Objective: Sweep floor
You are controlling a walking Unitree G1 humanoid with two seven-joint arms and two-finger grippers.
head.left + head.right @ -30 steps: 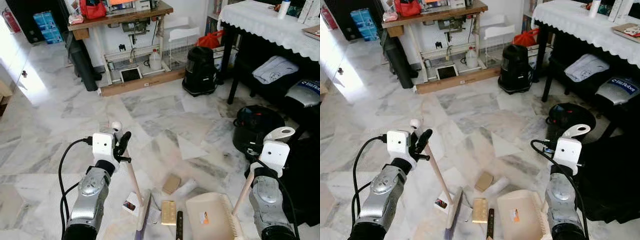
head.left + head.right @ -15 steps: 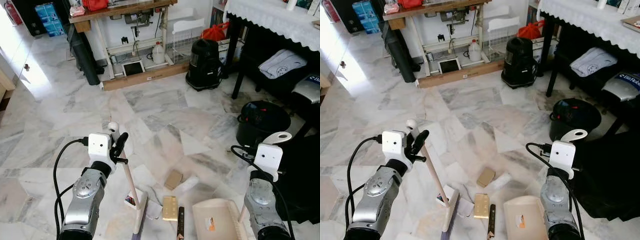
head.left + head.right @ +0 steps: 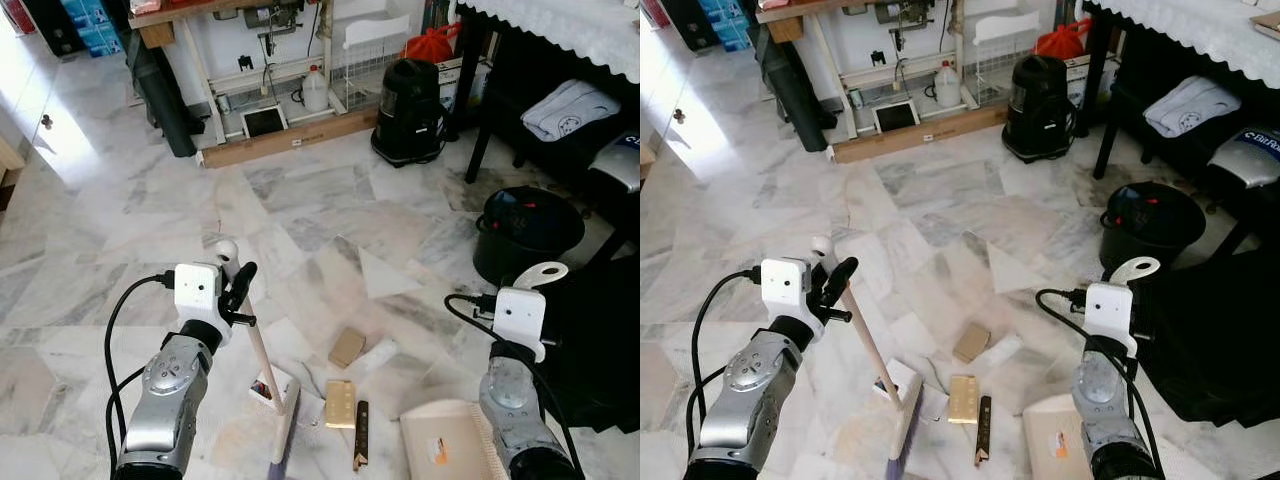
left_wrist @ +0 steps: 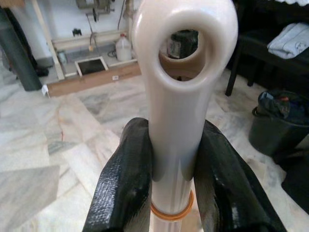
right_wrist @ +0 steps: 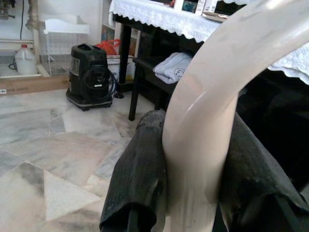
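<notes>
Broom and dustpan held over scattered litter on marble floor.

Left end effector (image 4: 171, 179) pinching cream broom (image 3: 262, 368) just under its looped top, an orange ring below the fingers (image 4: 126, 188); handle slanting down to a pale head touching the floor (image 3: 120, 250) between the arms. Right end effector (image 5: 190, 179) pinched on the curved cream handle of dustpan (image 3: 445, 448), a flat beige tray with a comb edge lying low on the right. Near the broom head, six bits of litter: small printed packet (image 3: 265, 387), brown card (image 3: 346, 347), yellow bar (image 3: 339, 403), dark stick (image 3: 360, 449), two white pieces. Open marble ahead and to the left. Bounded at the far side by a workbench frame (image 3: 270, 150) and one black vacuum (image 3: 413, 97), on the right by one black bucket (image 3: 528, 232) and a dark surface (image 3: 560, 30) with white lace cloth.
</notes>
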